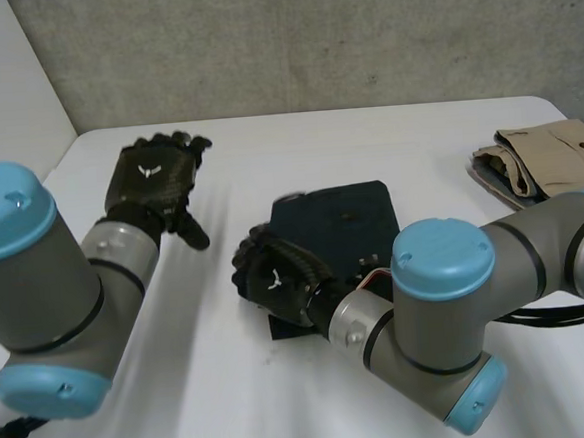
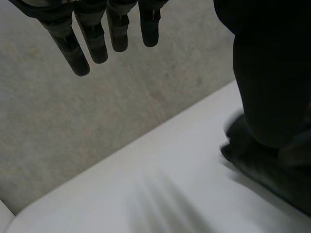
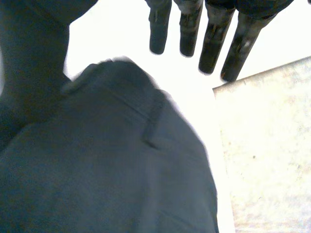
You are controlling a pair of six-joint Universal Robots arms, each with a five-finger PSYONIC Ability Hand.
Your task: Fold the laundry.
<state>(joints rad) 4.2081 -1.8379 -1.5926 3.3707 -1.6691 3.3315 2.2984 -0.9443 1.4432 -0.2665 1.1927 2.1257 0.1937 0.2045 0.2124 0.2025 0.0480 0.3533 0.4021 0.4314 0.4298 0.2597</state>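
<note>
- Navy garment (image 1: 342, 220) lay folded into a compact rectangle near the middle of the white table (image 1: 267, 151), a seam and a pocket flap showing on its upper face in the right wrist view (image 3: 112, 170).
- The right hand (image 1: 276, 275) was over the garment's near corner on the robot's left side; whether the palm touched the cloth I couldn't tell.
- Its fingers (image 3: 209, 43) were stretched out straight past the cloth's edge over bare table, with nothing gripped (the thumb stood off to one side).
- The left hand (image 1: 149, 179) was well apart from the garment, raised over the table's far left part.
- Its fingers (image 2: 73, 53) were straight and close together, holding nothing.
- A folded beige garment (image 1: 553, 156) sat near the table's right edge, clear of both hands.
- A grey concrete wall (image 1: 309, 37) stood behind the table.
</note>
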